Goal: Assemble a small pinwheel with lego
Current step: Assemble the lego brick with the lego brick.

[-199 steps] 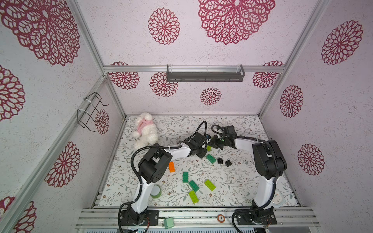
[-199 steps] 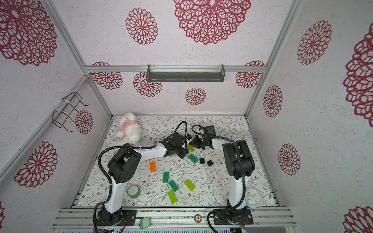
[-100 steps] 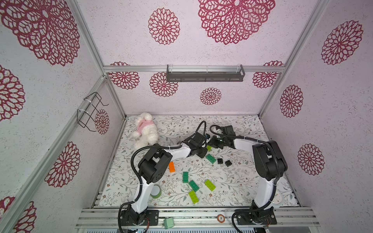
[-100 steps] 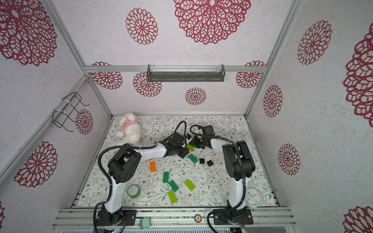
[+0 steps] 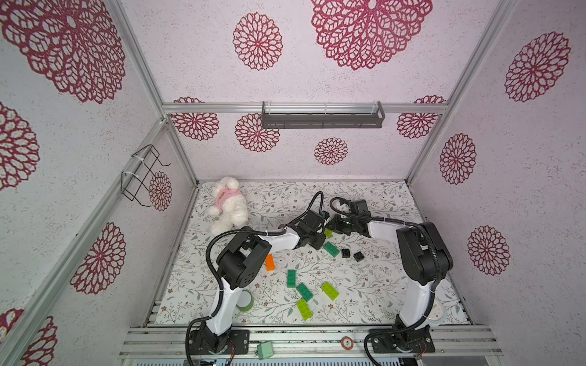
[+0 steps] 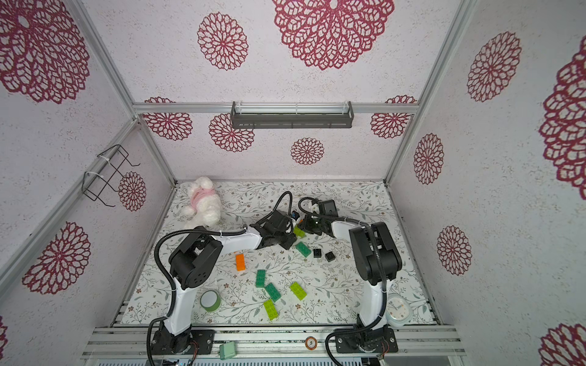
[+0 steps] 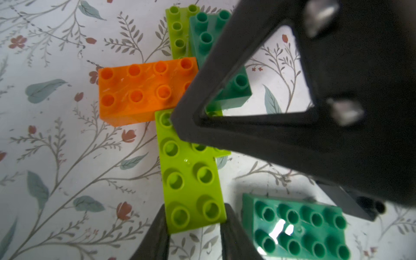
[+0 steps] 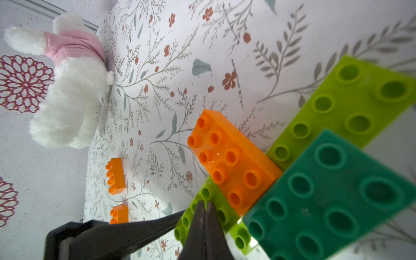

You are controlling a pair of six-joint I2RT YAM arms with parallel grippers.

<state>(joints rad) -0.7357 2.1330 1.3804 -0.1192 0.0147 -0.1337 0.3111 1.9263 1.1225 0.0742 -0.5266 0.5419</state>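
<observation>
Near-stillness marks the last second: in both top views the arms have shifted only slightly and no brick has moved. Nearest, at the bottom of the frame, a plain mint-green box (image 5: 264, 350) sits on the front rail, with a round green tape roll (image 5: 245, 300) just beyond. Next come a loose lime-green oblong studded brick (image 5: 303, 309), a loose dark green brick (image 5: 304, 291), a spare orange brick (image 5: 270, 262) and, right of centre, two small square black bricks (image 5: 346, 253).

Farther in, mid-frame, the left gripper (image 7: 195, 211) stands part-open. Its fingers (image 7: 155, 238) clamp the end of a lime-green blade (image 7: 191, 180) of the half-built pinwheel (image 5: 328, 233). The pinwheel is a cross that also has an orange blade (image 7: 144, 90) and a dark green blade (image 7: 204, 38).

The right gripper (image 8: 205, 206), jaws pressed together and empty, has its tip on the cross beside the hub. This pose suggests one arm is bracing while the other presses bricks home. The black squares probably remain to fit.

Farthest, upper left of the floor, lies a white plush toy (image 5: 226, 209).
</observation>
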